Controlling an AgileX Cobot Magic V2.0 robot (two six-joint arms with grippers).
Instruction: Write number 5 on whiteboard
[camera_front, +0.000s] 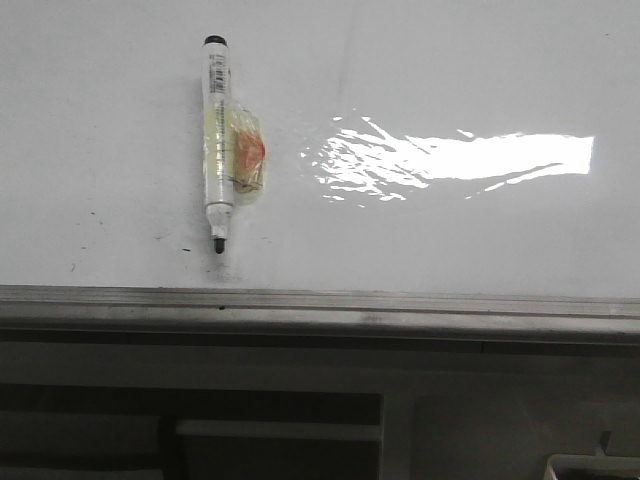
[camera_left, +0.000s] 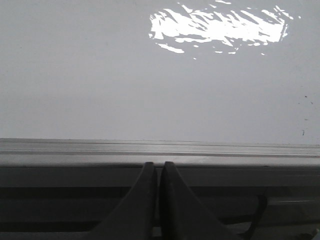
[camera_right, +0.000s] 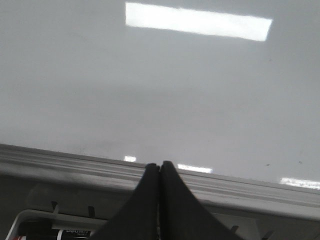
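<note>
The whiteboard (camera_front: 450, 240) is a glossy white board with a bright glare patch and a grey aluminium edge strip (camera_front: 320, 305) along its near side. A white marker (camera_front: 217, 140) with a black tip and a taped yellow-orange wrap lies on the board at the left, tip toward the edge strip. No drawn number 5 shows on the board. Neither gripper shows in the front view. My left gripper (camera_left: 156, 165) is shut and empty, its tips at the edge strip (camera_left: 160, 150). My right gripper (camera_right: 160, 166) is shut and empty, also at the edge strip (camera_right: 75, 165).
A few small dark specks (camera_front: 185, 248) dot the board near the marker tip. Grey cabinet panels (camera_front: 280, 420) lie below the edge strip. A white tray rim (camera_right: 40, 216) shows under the right gripper.
</note>
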